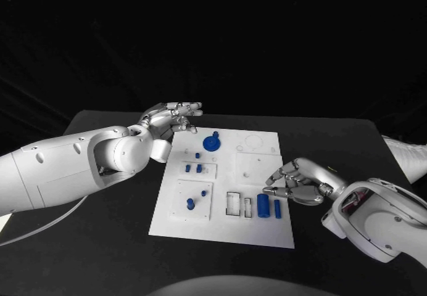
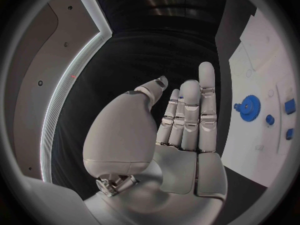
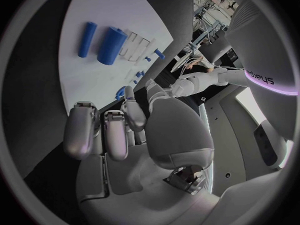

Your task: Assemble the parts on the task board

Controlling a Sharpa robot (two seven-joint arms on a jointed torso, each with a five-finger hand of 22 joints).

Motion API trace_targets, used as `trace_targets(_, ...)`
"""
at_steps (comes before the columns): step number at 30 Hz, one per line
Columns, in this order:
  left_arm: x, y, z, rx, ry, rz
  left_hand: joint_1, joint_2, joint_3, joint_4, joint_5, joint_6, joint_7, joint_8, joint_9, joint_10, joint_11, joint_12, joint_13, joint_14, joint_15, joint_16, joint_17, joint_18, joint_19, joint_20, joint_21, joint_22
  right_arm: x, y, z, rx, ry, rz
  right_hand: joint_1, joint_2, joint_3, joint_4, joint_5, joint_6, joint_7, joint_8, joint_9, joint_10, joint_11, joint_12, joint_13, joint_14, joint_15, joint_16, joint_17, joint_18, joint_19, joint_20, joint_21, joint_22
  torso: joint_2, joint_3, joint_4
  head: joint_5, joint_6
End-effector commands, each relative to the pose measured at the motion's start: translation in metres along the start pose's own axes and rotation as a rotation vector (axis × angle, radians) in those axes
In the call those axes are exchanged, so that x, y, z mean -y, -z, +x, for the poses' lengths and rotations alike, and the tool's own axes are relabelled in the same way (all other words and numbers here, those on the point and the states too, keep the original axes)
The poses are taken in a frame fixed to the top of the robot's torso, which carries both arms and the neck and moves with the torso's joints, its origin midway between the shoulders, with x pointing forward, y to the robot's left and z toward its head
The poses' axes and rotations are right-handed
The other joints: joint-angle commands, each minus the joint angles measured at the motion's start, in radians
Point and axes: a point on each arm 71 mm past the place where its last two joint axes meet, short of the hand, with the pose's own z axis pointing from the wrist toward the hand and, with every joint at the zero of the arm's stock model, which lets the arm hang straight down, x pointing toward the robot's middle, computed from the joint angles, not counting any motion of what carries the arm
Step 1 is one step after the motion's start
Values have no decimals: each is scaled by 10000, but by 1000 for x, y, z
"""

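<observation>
The white task board (image 1: 258, 161) lies in the middle of the black table. A blue gear (image 1: 211, 143) stands near its far left corner, also in the left wrist view as the gear (image 2: 250, 107). Small blue parts (image 1: 193, 167) sit in a left-side block, and two more (image 1: 190, 203) lie nearer me. A thick blue cylinder (image 1: 263, 205) and a thin blue bar (image 1: 277, 208) lie at the near right. My left hand (image 1: 173, 116) hovers off the board's far left corner, fingers (image 2: 187, 110) straight, holding nothing. My right hand (image 1: 298, 182) hangs over the board's right edge with fingers (image 3: 103, 130) curled, nothing in them.
Two empty rectangular slots (image 1: 239, 204) lie left of the cylinder. Round outlines (image 1: 253, 143) mark the board's far right corner. Black table (image 1: 329, 148) stretches around the board on all sides. My left forearm (image 1: 71, 166) reaches in from the left above the table.
</observation>
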Motion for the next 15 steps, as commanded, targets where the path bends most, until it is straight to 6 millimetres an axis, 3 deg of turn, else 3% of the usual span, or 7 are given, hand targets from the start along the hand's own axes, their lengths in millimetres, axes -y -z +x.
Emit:
trace_targets(1,0,0,2,-163,46,56,-67,27,-55,6,43,-51,-14,49,1,-54,16,20,17,-74,21,-38,-12,177,-34,48,-69,-11,10,5,6,-485,545,1449,-212,-4,-312,241,96,-61,1,193,143,102,-41,708,1038,787,-28,99,997,-93,64,12,88,147,-41,24,-156,-99,45)
trace_targets(6,-1,0,2,-190,51,38,-67,27,-55,6,43,-51,-14,49,1,-54,16,20,17,-74,21,-38,-12,177,-34,48,-69,-11,15,8,11,-455,1478,2148,-353,98,-800,701,208,-223,-29,544,481,255,-67,1221,1742,815,-48,231,1205,-121,100,0,206,338,-64,15,-206,-167,76)
trace_targets(10,-1,0,3,-207,56,28,-67,27,-55,6,43,-51,-14,49,1,-54,16,20,17,-74,21,-38,-12,177,-34,48,-69,-11,13,5,14,-376,1826,2426,-337,130,-1053,953,317,-376,-30,724,684,315,-64,1377,1995,828,-44,290,1300,-134,114,0,256,424,-66,12,-174,-234,86)
trace_targets(15,-1,0,2,-201,55,19,-67,27,-55,6,43,-51,-14,49,1,-54,16,20,17,-74,21,-38,-12,177,-34,48,-69,-11,11,1,21,-378,2046,2531,-282,163,-1173,1076,398,-474,-25,825,805,340,-60,1432,2102,834,-40,318,1344,-142,124,4,286,475,-55,12,-157,-208,60)
